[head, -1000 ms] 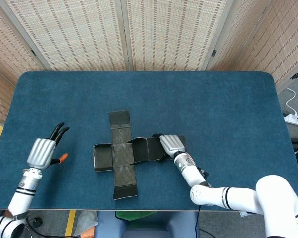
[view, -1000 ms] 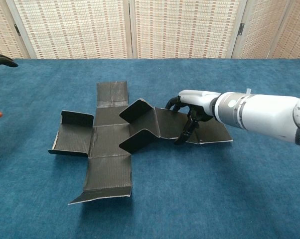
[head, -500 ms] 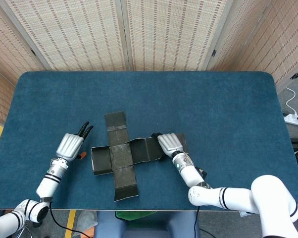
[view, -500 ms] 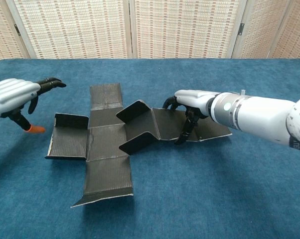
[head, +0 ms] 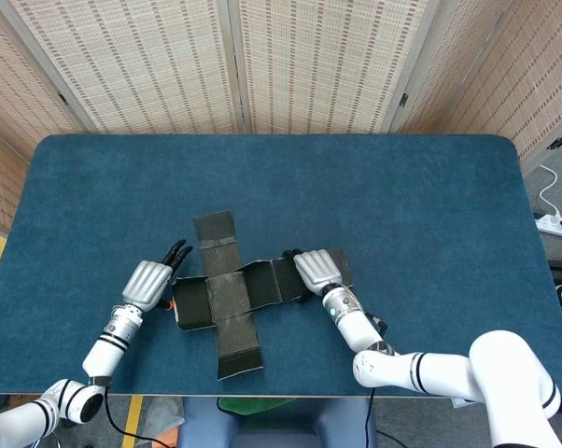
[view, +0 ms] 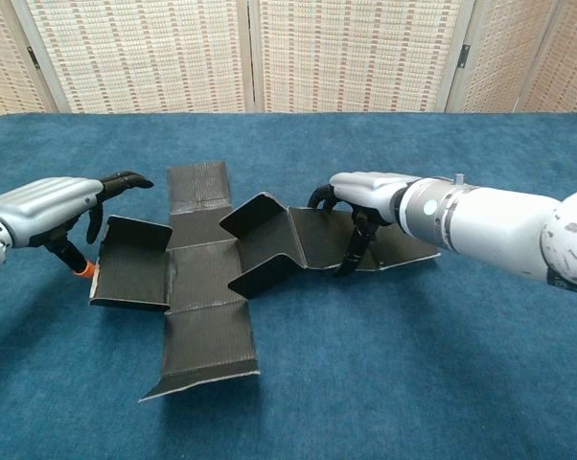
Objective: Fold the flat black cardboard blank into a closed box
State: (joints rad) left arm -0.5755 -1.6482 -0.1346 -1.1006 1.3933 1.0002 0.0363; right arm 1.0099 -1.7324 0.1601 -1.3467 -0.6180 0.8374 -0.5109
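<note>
**A:** While the blank (view: 212,278) lies mostly flat in the near middle of the table (head: 430,215), your closest worry is the long flap at six o'clock. It points at you, its free corner curls up, and nothing pins it. If you drag the card, I judge that corner will catch on the blue cloth and buckle.

**B:** And my hands?

**A:** Your left hand (view: 49,206) sits at nine o'clock of the blank, beside the raised end flap, fingers curved and parted over its edge. I can't tell whether they touch the card; they don't look closed on it. Push that flap from outside with no counter-hold and the whole blank will likely slide toward three o'clock instead of folding.

**B:** The right one?

**A:** Your right hand (view: 365,192) is on the three o'clock arm of the blank, fingers and thumb bent down around the panel's far and near edges. It's gripping, not pinning. The half-raised panel beside it stands tilted with nothing holding it. Lift that hand early and I'd expect the crease to spring back.

**B:** Farther out?

**A:** The twelve o'clock flap lies flat, untouched. Fold the sides unevenly and it may not close square.
</note>
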